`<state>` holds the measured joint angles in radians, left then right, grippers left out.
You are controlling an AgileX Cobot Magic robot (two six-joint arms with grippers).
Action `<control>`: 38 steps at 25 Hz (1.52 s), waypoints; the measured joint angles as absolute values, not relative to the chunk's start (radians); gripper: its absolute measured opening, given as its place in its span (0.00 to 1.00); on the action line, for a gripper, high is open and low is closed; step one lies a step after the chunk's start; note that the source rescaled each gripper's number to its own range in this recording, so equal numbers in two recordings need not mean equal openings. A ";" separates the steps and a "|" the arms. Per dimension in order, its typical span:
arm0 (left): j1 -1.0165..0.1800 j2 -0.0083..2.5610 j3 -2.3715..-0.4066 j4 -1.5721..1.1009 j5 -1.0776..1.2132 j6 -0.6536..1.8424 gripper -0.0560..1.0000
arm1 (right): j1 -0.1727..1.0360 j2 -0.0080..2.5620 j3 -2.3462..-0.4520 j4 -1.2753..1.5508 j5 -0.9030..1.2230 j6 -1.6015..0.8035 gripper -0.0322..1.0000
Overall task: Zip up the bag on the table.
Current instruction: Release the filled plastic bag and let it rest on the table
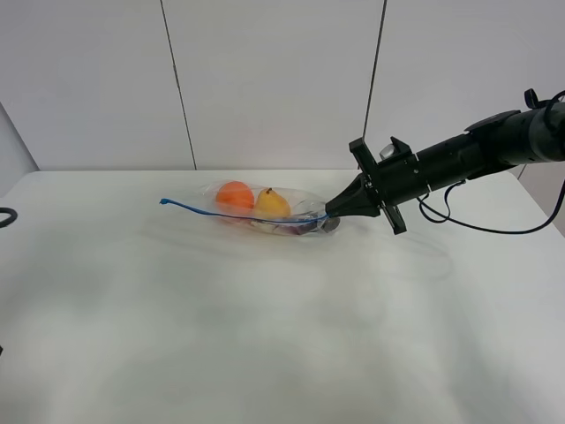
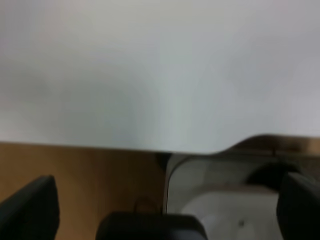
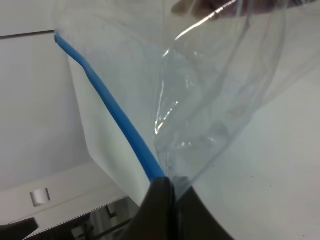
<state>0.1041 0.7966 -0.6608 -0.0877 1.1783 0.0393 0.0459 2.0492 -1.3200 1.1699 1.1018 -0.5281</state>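
Note:
The bag point(image 1: 300, 205) lies at the far middle of the table point(image 1: 265, 336), clear plastic with an orange item point(image 1: 234, 194), a yellow item point(image 1: 272, 203) and a dark item point(image 1: 296, 228) inside. Its blue zip strip point(image 1: 238, 212) runs along the near edge. My right gripper point(image 1: 334, 215) is shut on the strip's right end. The right wrist view shows the zip strip point(image 3: 120, 117) and the clear bag point(image 3: 215, 75) running away from the closed right gripper point(image 3: 167, 187). My left gripper point(image 2: 170, 185) is open, holds nothing, and looks over the table point(image 2: 150, 75) edge.
White wall panels point(image 1: 265, 79) stand right behind the table's far edge. A black cable loop point(image 1: 7, 216) pokes in at the left edge. In the left wrist view, brown floor point(image 2: 100, 170) and a pale grey base point(image 2: 225, 200) lie below the table edge.

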 joint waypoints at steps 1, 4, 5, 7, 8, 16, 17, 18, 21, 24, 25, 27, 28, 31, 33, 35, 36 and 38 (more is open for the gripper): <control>0.104 0.761 -0.661 -0.088 1.167 0.039 1.00 | 0.046 2.049 -1.320 1.170 1.102 -0.528 0.03; 0.097 0.646 -0.661 -0.088 1.134 0.039 1.00 | 0.046 2.049 -1.320 1.170 1.102 -0.528 0.03; 0.087 0.602 -0.661 -0.088 1.127 0.038 1.00 | 0.046 2.049 -1.320 1.170 1.102 -0.528 0.03; 0.059 0.513 -0.661 -0.088 1.115 0.038 1.00 | 0.046 2.049 -1.320 1.170 1.102 -0.528 0.03; 0.039 0.463 -0.661 -0.088 1.115 0.038 1.00 | 0.046 2.049 -1.320 1.170 1.102 -0.528 0.03; -0.039 0.204 -0.658 -0.088 1.116 0.038 1.00 | 0.046 2.049 -1.320 1.170 1.103 -0.528 0.03; -0.039 0.198 -0.648 -0.088 1.122 0.038 1.00 | 0.046 2.049 -1.320 1.170 1.104 -0.528 0.03; -0.039 0.196 -0.625 -0.086 1.136 0.039 1.00 | 0.046 2.049 -1.320 1.170 1.106 -0.528 0.03; -0.039 0.196 -0.574 -0.085 1.173 0.044 1.00 | 0.046 2.049 -1.320 1.169 1.111 -0.528 0.03; -0.039 0.193 -0.571 -0.086 1.169 0.053 1.00 | 0.046 2.049 -1.320 1.166 1.112 -0.528 0.03; -0.039 0.179 -0.570 -0.086 1.169 0.055 1.00 | 0.046 2.049 -1.320 1.165 1.111 -0.528 0.03; -0.040 0.117 -0.570 -0.087 1.168 0.055 1.00 | 0.046 2.049 -1.320 1.163 1.108 -0.528 0.03; -0.041 0.064 -0.570 -0.087 1.168 0.055 1.00 | 0.046 2.049 -1.320 1.163 1.108 -0.528 0.03; -0.043 -0.003 -0.570 -0.089 1.173 0.056 1.00 | 0.046 2.049 -1.320 1.147 1.105 -0.517 0.06; -0.043 -0.006 -0.570 -0.091 1.173 0.056 1.00 | 0.046 2.049 -1.321 1.115 1.103 -0.491 0.15; -0.043 -0.006 -0.570 -0.091 1.173 0.056 1.00 | 0.046 2.049 -1.321 1.080 1.097 -0.456 0.34; -0.043 -0.006 -0.570 -0.091 1.173 0.056 1.00 | 0.046 2.049 -1.321 1.061 1.095 -0.446 0.45; -0.043 -0.006 -0.570 -0.091 1.173 0.056 1.00 | 0.046 2.049 -1.321 1.029 1.095 -0.432 0.72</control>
<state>-0.0433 -0.0062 -0.5697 -0.0913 1.1734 0.0565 0.0459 2.0492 -1.3210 1.0294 1.0949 -0.4322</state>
